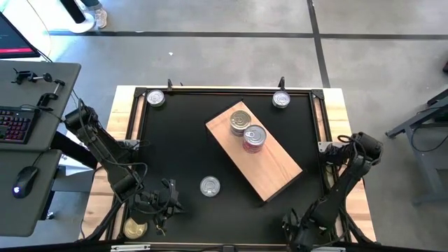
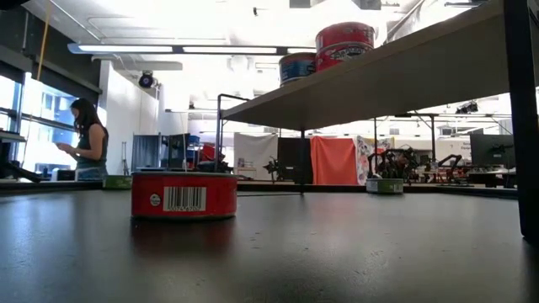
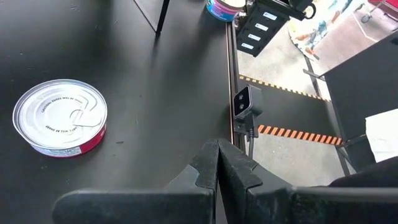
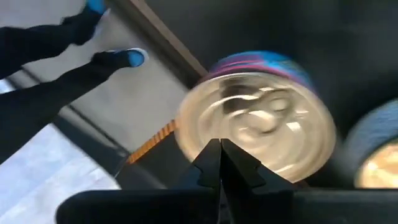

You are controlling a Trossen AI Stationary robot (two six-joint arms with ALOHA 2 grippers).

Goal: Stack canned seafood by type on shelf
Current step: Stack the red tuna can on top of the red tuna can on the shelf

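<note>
The shelf (image 1: 262, 157) is a light-brown board lying slantwise mid-table; in the low view the shelf (image 2: 396, 76) stands raised on thin black legs. Three cans (image 1: 240, 122) (image 1: 255, 137) sit on it, the two red ones stacked. A red-sided can (image 1: 210, 186) (image 3: 60, 117) rests flat on the black table. Two more cans (image 1: 155, 98) (image 1: 281, 100) stand at the far corners, and a gold-lidded one (image 1: 135, 228) at the near-left corner. My left gripper (image 3: 217, 169) is shut, near the near-left corner (image 1: 166, 204). My right gripper (image 4: 221, 163) is shut, low at the near edge (image 1: 302, 229), over a blurred blue-labelled can (image 4: 258, 118). My right gripper's shut fingertips stand in front of the lid of the blue-labelled can (image 4: 249, 134). The view is blurred, and I cannot tell whether they touch it.
A second can (image 4: 373, 158) shows beside the blue-labelled one. The low camera (image 3: 245, 107) sits at the table's near edge. A metal frame (image 1: 318, 119) borders the black mat. A person (image 2: 88, 139) stands in the room behind; a person's legs (image 4: 56, 37) show by the near edge.
</note>
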